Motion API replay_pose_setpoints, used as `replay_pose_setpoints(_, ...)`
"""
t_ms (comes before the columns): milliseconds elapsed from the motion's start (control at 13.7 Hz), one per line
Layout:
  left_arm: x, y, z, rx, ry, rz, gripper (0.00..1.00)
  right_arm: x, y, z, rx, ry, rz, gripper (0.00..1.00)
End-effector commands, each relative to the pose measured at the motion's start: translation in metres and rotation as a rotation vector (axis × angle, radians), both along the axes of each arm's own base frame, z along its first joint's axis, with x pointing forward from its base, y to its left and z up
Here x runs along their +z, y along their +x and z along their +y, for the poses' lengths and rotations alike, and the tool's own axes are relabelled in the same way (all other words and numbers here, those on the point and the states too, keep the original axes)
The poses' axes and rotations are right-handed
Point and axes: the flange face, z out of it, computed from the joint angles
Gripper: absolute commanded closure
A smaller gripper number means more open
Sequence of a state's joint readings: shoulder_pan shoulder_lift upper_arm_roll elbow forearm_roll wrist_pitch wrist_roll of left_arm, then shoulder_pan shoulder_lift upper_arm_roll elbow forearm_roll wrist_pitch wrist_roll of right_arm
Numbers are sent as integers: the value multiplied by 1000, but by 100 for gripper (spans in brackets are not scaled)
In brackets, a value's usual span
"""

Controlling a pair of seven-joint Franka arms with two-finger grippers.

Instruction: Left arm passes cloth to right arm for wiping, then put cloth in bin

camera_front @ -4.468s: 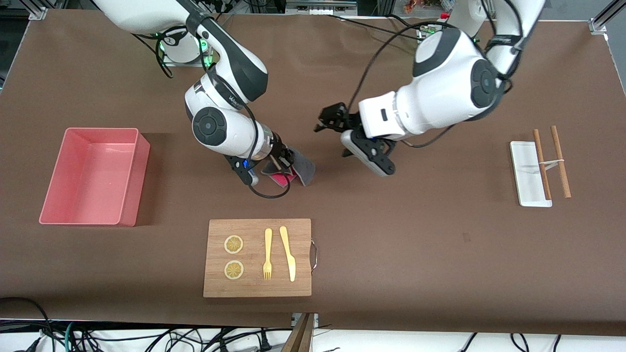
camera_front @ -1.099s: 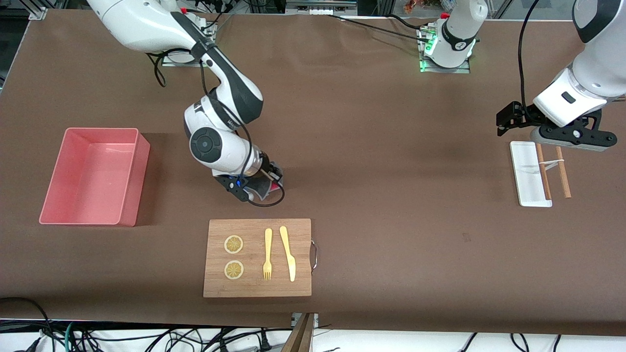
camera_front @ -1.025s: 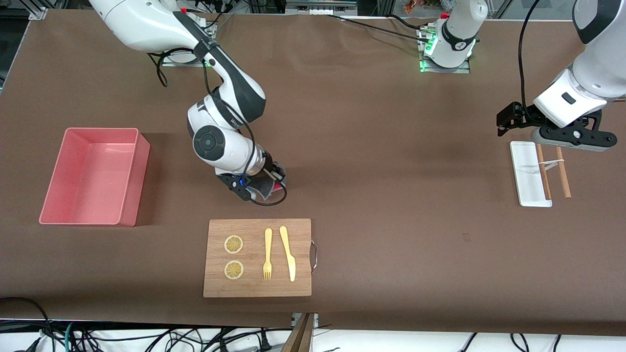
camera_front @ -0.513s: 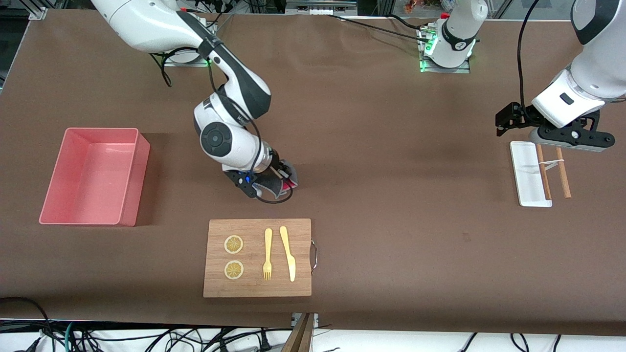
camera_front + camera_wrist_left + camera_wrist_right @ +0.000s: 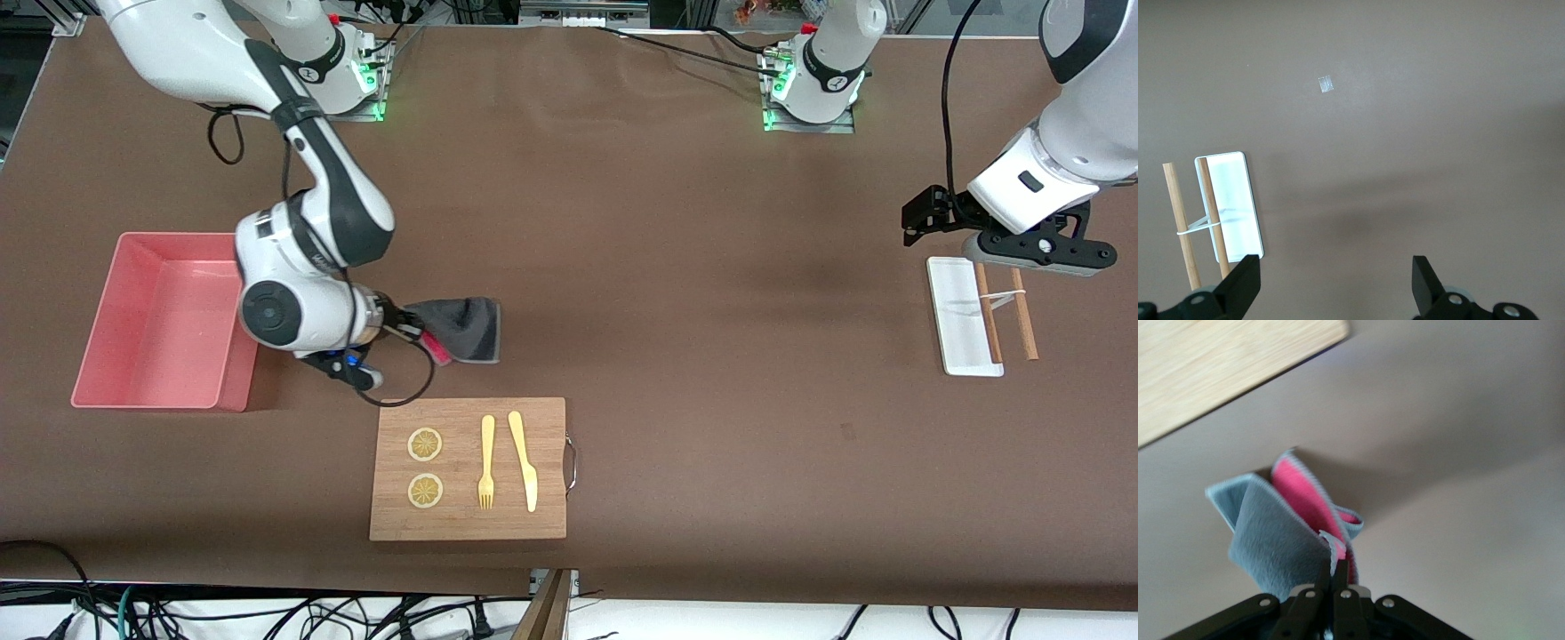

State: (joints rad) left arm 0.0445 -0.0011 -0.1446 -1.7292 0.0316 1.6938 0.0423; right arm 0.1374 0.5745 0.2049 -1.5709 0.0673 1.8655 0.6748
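Note:
My right gripper (image 5: 416, 331) is shut on the cloth (image 5: 462, 327), a dark grey rag with a red patch, and holds it above the table between the pink bin (image 5: 116, 311) and the wooden board (image 5: 468, 469). In the right wrist view the slim fingers (image 5: 1335, 577) pinch the cloth (image 5: 1271, 533), which hangs folded with its pink-red side showing. The bin stands at the right arm's end of the table. My left gripper (image 5: 1036, 253) waits open and empty over the white tray (image 5: 958, 311); in the left wrist view (image 5: 1336, 283) nothing lies between its fingers.
The wooden board carries two lemon slices (image 5: 425, 444), a yellow fork (image 5: 486, 462) and a yellow knife (image 5: 524, 460). Two wooden sticks (image 5: 1000, 293) lie on and beside the white tray at the left arm's end. A small pale scrap (image 5: 1325, 84) lies on the table.
My right gripper has swung with the cloth from near the table's middle toward the pink bin, and the cloth now trails out from it. The left arm has moved from near the table's middle to the white tray.

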Motion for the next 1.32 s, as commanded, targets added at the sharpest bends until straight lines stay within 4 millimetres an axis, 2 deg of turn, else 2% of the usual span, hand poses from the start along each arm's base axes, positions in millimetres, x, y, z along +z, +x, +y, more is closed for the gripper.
replay_pose_setpoints(0,0,-2,3,-3,16,12,0,7,5,-51,109,-3,18,100)
replay_pose_setpoints(293,1,-2,3,-3,16,12,0,13,13,-122,224,9,32,100)
replay_pose_setpoints(439,1,-2,3,-3,16,12,0,31,13,-144,253,23,30,100)
replay_pose_setpoints(513,1,-2,2,-3,16,10,0,50,10,-150,244,27,28,100)
replay_pose_setpoints(732,1,-2,2,-5,16,10,0,131,-4,-180,220,30,19,100)
replay_pose_setpoints(879,1,-3,1,-6,16,12,0,174,-12,-221,260,58,32,100)
replay_pose_setpoints(952,1,-2,1,-6,16,10,0,191,-17,-244,279,71,41,100)
replay_pose_setpoints(1099,1,-3,1,-6,16,12,0,216,-23,-275,307,70,53,100)
replay_pose_setpoints(1245,1,-3,1,-6,16,12,0,226,-29,-316,392,37,64,100)
